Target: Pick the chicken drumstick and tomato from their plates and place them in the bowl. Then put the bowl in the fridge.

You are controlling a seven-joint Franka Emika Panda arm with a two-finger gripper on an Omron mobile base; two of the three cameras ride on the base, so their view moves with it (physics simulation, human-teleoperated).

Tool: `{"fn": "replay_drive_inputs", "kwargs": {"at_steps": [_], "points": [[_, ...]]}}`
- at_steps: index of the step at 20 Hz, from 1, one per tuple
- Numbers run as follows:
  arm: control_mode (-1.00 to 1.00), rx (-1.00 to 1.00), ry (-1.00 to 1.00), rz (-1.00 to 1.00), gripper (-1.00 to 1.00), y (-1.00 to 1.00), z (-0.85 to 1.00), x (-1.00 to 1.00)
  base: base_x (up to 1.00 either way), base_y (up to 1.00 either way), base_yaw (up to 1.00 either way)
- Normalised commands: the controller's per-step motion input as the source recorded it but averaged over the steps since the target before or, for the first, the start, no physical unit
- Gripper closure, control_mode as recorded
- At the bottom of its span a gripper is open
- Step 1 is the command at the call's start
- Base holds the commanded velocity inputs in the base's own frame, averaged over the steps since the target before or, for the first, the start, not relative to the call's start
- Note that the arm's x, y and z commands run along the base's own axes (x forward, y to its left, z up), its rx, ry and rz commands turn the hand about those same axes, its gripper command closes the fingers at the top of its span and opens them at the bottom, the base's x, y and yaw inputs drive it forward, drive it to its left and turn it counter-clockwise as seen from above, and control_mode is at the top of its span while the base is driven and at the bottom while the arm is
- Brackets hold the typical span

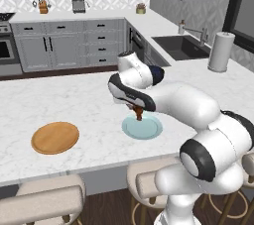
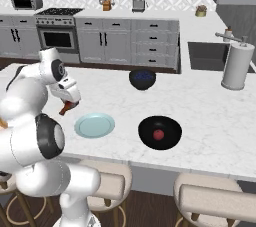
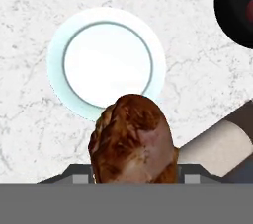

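From my station, the brown cooked chicken drumstick [image 3: 132, 139] blocks my hand view of the small dark finger tips, so I cannot see how they close on it; its lower end is cut off at the bottom. The deep black bowl [image 3: 236, 8] runs off the right edge there, with just a sliver of the small red tomato [image 3: 249, 10] showing. In the left base view the drumstick hides part of the pale blue-green rimmed plate [image 1: 143, 127].

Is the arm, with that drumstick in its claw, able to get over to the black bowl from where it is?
Probably yes. The gripper holds the drumstick lifted above the blue-green plate, and only bare counter lies between it and the bowl, where the tomato already sits.
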Motion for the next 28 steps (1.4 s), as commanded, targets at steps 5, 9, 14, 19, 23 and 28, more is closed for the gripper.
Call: {"fn": "replay_drive_inputs", "kwargs": {"at_steps": [5, 9, 14, 19, 23, 28], "points": [[-1.00, 0.00, 0.03, -0.01, 1.00, -1.00, 0.00, 0.09, 0.00, 0.00, 0.00], [-1.00, 0.00, 0.07, -0.03, 1.00, -1.00, 0.00, 0.19, 0.00, 0.00, 0.00], [-1.00, 0.00, 0.11, -0.03, 1.00, -1.00, 0.00, 0.29, 0.00, 0.00, 0.00], [-1.00, 0.00, 0.12, -0.02, 1.00, -1.00, 0.00, 0.37, 0.00, 0.00, 0.00], [-1.00, 0.00, 0.09, 0.00, 1.00, -1.00, -0.11, 0.34, 0.00, 0.00, 0.00], [-1.00, 0.00, 0.02, -0.01, 1.00, -0.87, -0.59, 0.45, 0.00, 0.00, 0.00]]}}
